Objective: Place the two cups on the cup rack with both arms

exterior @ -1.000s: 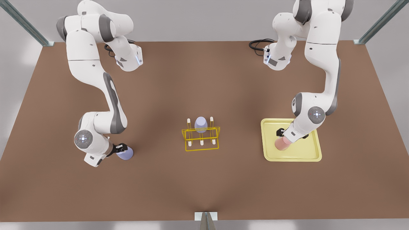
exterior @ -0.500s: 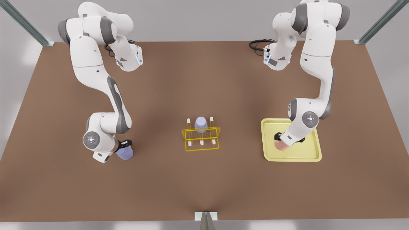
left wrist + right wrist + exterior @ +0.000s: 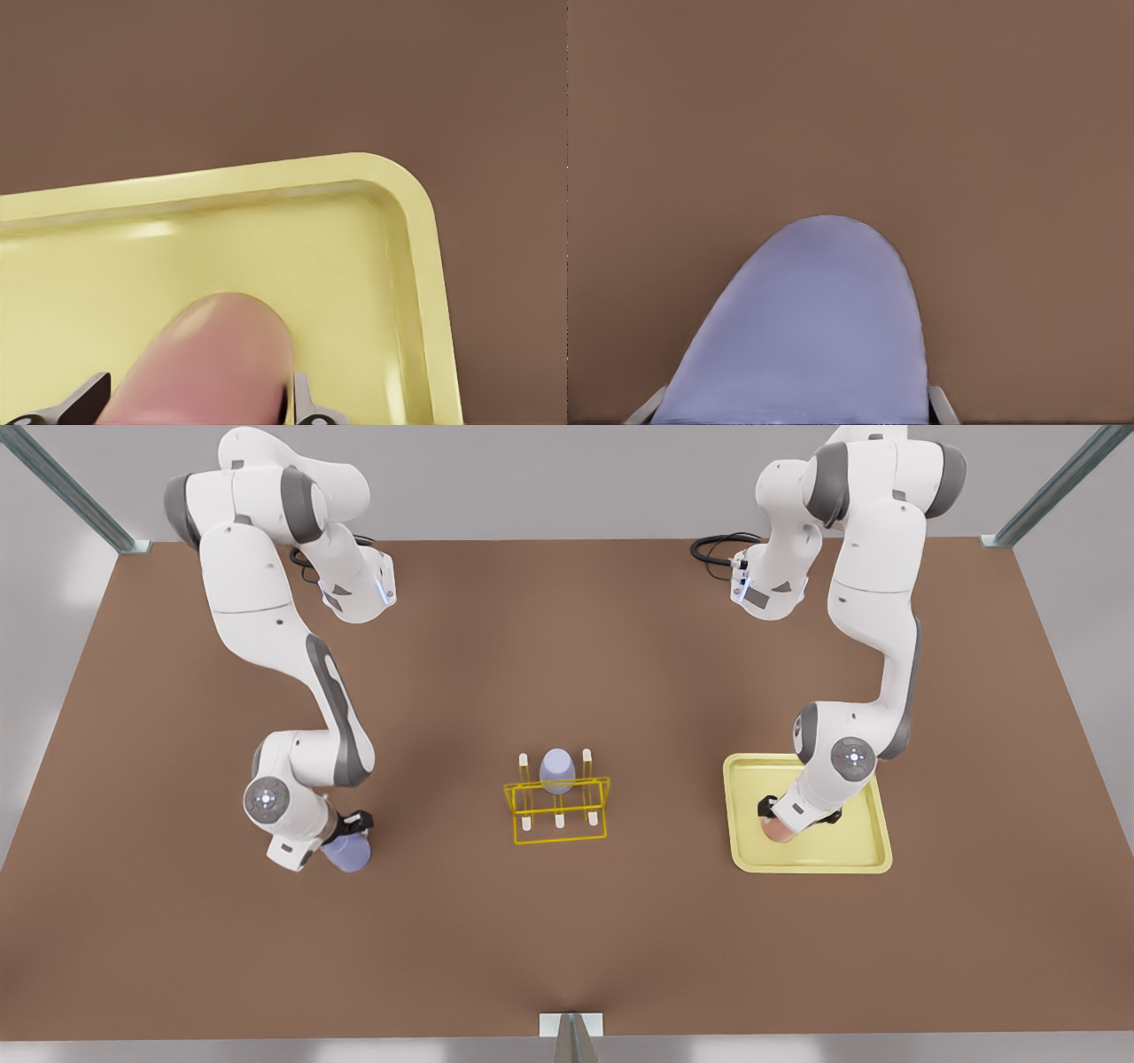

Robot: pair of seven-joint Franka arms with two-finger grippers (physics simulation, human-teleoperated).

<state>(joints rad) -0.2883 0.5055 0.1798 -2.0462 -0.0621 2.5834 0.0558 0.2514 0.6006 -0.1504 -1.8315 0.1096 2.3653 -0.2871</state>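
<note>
**Both cups bracketed, neither lifted: grasp step in hand**

Front view's left. The right gripper (image 3: 350, 834) is set low at the lavender cup (image 3: 346, 853), which stands on the brown table (image 3: 567, 939) directly under and in front of the fingers. In the right wrist view the cup (image 3: 806, 328) sits between the two fingertips (image 3: 939, 405), one at each flank at its base. The jaws are spread about a cup's width; whether the pads press the wall cannot be told. The cup appears to rest on the table, not raised.

Centre. The cup rack (image 3: 556, 810) stands well apart from both grippers, between them. A second lavender cup (image 3: 556, 771) is already seated on a rear peg. Cream pegs (image 3: 559, 822) along the front row are seen bare.

Front view's right. The left gripper (image 3: 781, 815) is lowered over the salmon cup (image 3: 776, 829), which lies within the pale-yellow tray (image 3: 873, 855), just beneath the wrist. In the left wrist view the cup (image 3: 213, 363) is flanked by the two fingertips (image 3: 303, 403); a narrow dark gap is seen at one side, so the jaws are judged not fully closed on it. The tray rim (image 3: 416, 266) lies just beyond the cup.

Judgement. The step in hand is the grasp, made by both arms at once; no cup has been carried yet. Next move calls for: jaws closed firmly on each tapered wall, a straight lift clear of table and tray rim, then travel inward to the rack. Each cup must be inverted or aligned over a free peg, and the arms kept from meeting at the narrow rack.
</note>
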